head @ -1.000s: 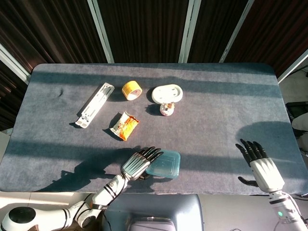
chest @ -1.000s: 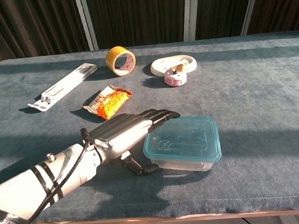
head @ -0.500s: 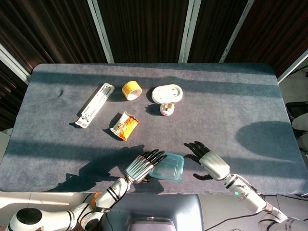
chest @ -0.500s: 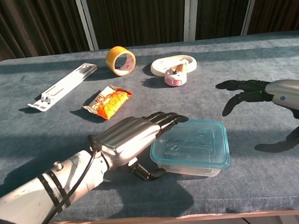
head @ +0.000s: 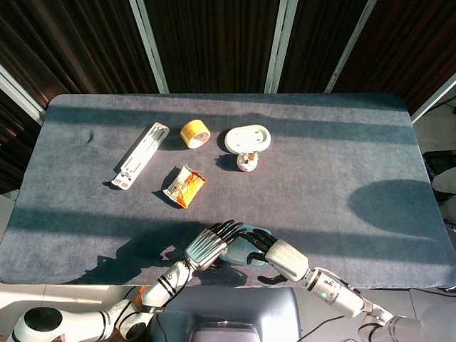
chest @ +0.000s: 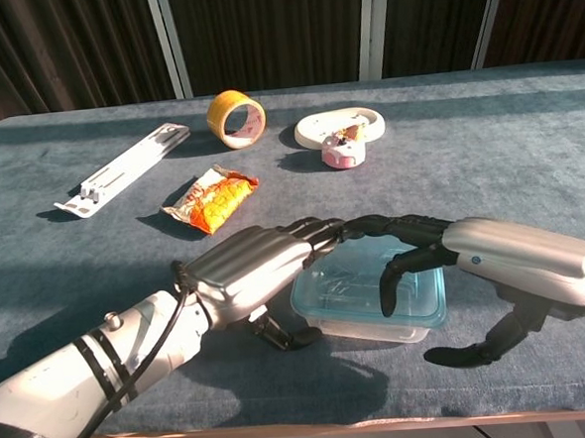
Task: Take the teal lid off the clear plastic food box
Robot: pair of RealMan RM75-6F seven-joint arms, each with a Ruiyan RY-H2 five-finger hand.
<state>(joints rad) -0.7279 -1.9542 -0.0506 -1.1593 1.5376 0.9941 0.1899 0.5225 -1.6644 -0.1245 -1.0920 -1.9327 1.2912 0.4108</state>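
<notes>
The clear plastic food box (chest: 377,326) with its teal lid (chest: 348,285) on sits near the table's front edge. My left hand (chest: 248,269) lies at the box's left side, its fingers stretched flat over the lid's left rim and its thumb against the near left wall. My right hand (chest: 494,258) reaches in from the right, fingers spread and curved down over the lid, thumb held out toward the front edge; it holds nothing. In the head view the left hand (head: 210,244) and right hand (head: 276,255) hide most of the lid (head: 253,231).
Further back lie an orange snack packet (chest: 214,199), a yellow tape roll (chest: 236,118), a white oval dish (chest: 340,125) with a small pink item (chest: 343,149) before it, and a long white bracket (chest: 123,169). The table's front edge (chest: 315,426) runs just under the box.
My right hand swept in from the far right and now hangs over the lid. The left hand nudged the box slightly right and stays at its left side.
</notes>
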